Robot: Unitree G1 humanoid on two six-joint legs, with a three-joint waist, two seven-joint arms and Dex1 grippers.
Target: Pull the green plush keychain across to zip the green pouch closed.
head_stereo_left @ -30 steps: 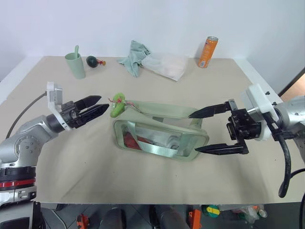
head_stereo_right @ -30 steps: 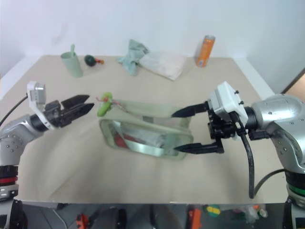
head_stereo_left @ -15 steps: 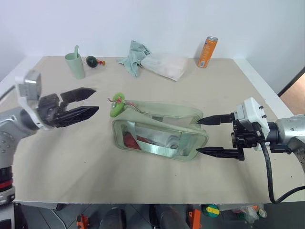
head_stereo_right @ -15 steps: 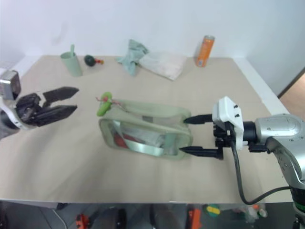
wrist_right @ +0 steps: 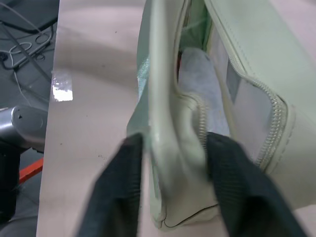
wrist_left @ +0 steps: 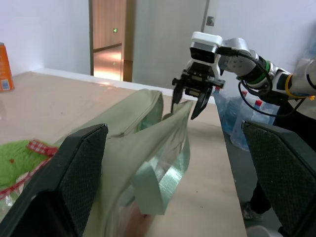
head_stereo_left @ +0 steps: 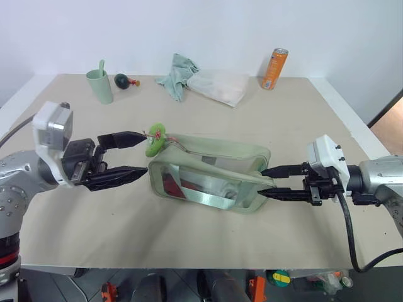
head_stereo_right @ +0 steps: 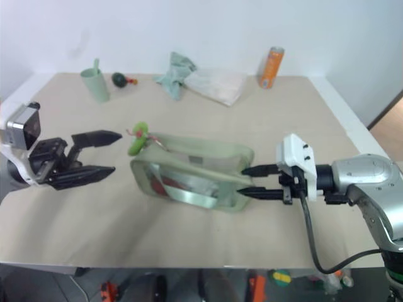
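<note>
Right gripper [head_stereo_left: 269, 182], lower right of frame: fingers narrowed onto the pouch's end fold, still parted around its fabric. Judged role: anchor; it should keep that end fixed so the zipper track stays taut.

Green pouch [head_stereo_left: 208, 176], centre of frame, on the desk [head_stereo_left: 302, 126]: standing upright, zipper open, contents showing through the clear panel.

Left gripper [head_stereo_left: 135, 156], centre left: fingers spread wide, holding nothing, tips just beside the pouch's near end.

Green plush keychain [head_stereo_left: 155, 138], just above centre left: at the pouch's left corner, close to the upper left finger, ungrasped. Advice: close low on the charm near the slider, then draw along the track toward the anchored end.

Far desk edge: cup [head_stereo_left: 99, 85], cloth [head_stereo_left: 178, 74], can [head_stereo_left: 275, 68].
</note>
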